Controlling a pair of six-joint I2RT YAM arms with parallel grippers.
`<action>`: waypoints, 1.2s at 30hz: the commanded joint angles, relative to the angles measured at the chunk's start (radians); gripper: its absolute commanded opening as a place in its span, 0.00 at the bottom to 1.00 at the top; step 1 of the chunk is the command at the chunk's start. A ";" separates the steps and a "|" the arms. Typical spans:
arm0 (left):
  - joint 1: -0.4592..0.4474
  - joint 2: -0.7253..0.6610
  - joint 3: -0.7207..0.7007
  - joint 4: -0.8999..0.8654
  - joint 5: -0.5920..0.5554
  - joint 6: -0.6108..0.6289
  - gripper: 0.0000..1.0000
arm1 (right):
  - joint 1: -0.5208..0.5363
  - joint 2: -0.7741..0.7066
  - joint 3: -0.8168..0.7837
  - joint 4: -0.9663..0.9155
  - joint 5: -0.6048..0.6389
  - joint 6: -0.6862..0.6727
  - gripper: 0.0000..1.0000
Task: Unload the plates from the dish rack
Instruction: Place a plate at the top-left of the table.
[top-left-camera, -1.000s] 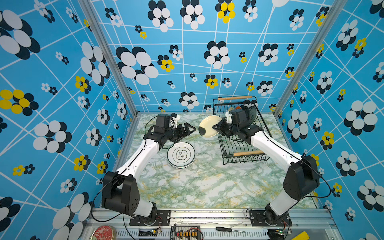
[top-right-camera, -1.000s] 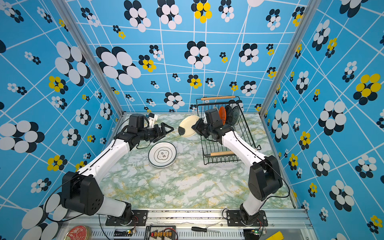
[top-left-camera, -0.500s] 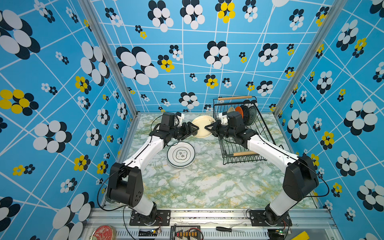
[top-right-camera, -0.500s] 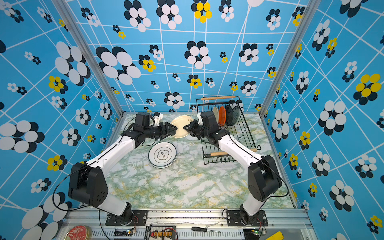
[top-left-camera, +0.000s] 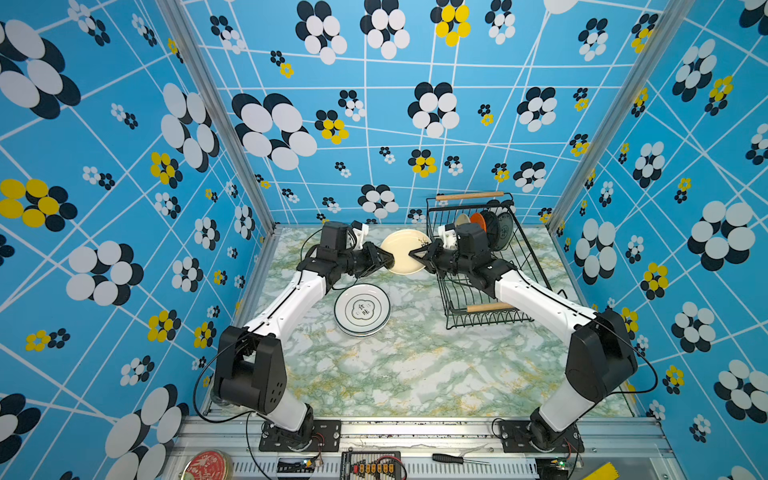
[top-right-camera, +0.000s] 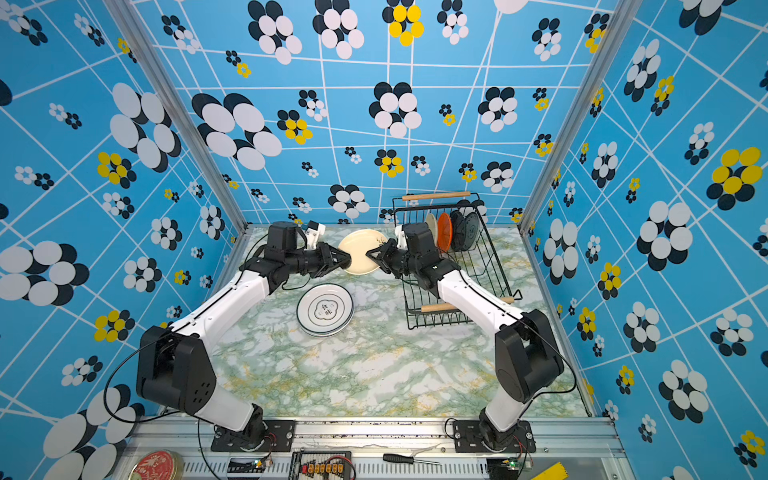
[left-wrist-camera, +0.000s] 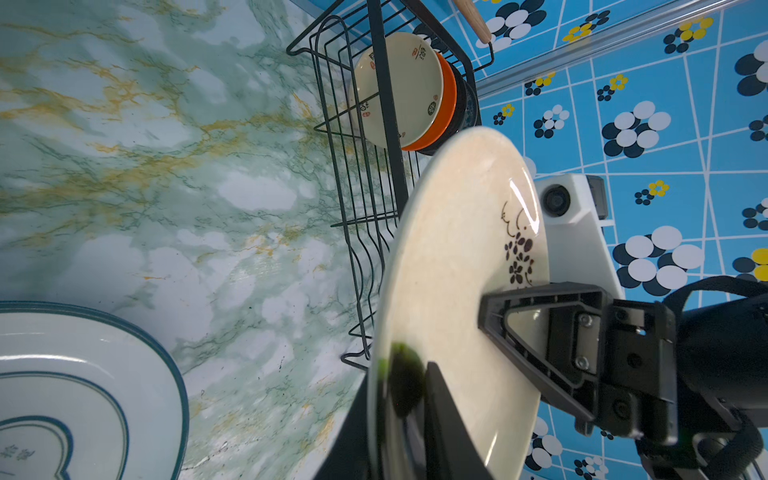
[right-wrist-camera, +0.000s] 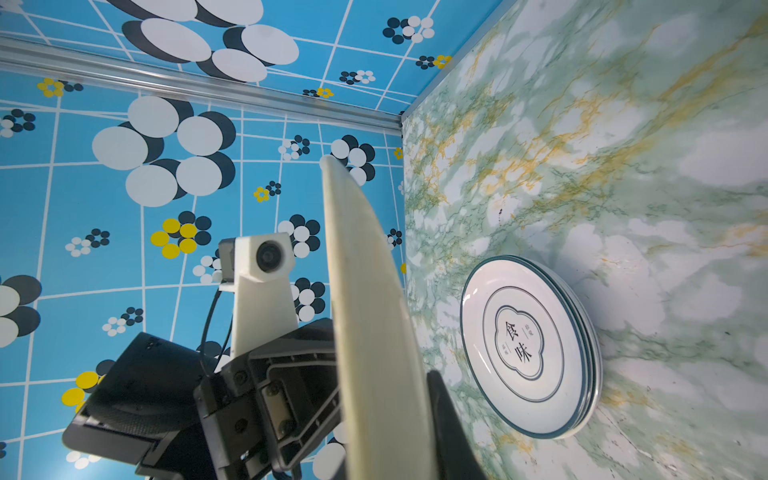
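Left wrist view has the cream plate (left-wrist-camera: 457, 270) standing on edge with my left gripper (left-wrist-camera: 415, 374) clamped over its rim. The right gripper (left-wrist-camera: 484, 309) pinches the opposite rim, 1 finger lying flat on the printed face.

In both top views the plate (top-left-camera: 405, 251) (top-right-camera: 361, 251) hangs clear of the marble table (top-left-camera: 415, 374) at 12 o'clock of its middle. The left gripper (top-left-camera: 390, 261) is at the plate's 9 o'clock and the right gripper (top-left-camera: 413, 254) at its 3 o'clock.

1 second ago the left jaws stood wide open, just short of the plate's rim, and the right arm alone carried it just beside the dish rack (top-left-camera: 486, 320). Since then the plate has travelled toward 9 o'clock and the left jaws have closed on it, so both arms grasp it now.

The rack has stayed at 2 o'clock on the table, with 4 small plates (top-left-camera: 478, 220) upright at its 12 o'clock end. The stack of white plates (top-left-camera: 362, 309) has not moved, lying flat at 6 o'clock of the held plate, near the left arm.
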 joint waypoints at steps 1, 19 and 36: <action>-0.013 0.006 0.016 -0.014 0.022 0.024 0.15 | 0.014 -0.006 0.004 0.061 -0.033 0.000 0.22; 0.070 -0.020 0.067 -0.145 -0.014 0.089 0.00 | 0.008 0.012 0.199 -0.392 0.141 -0.287 0.99; 0.245 0.128 0.228 -0.274 -0.231 0.196 0.00 | -0.027 0.138 0.642 -1.050 0.909 -0.760 0.99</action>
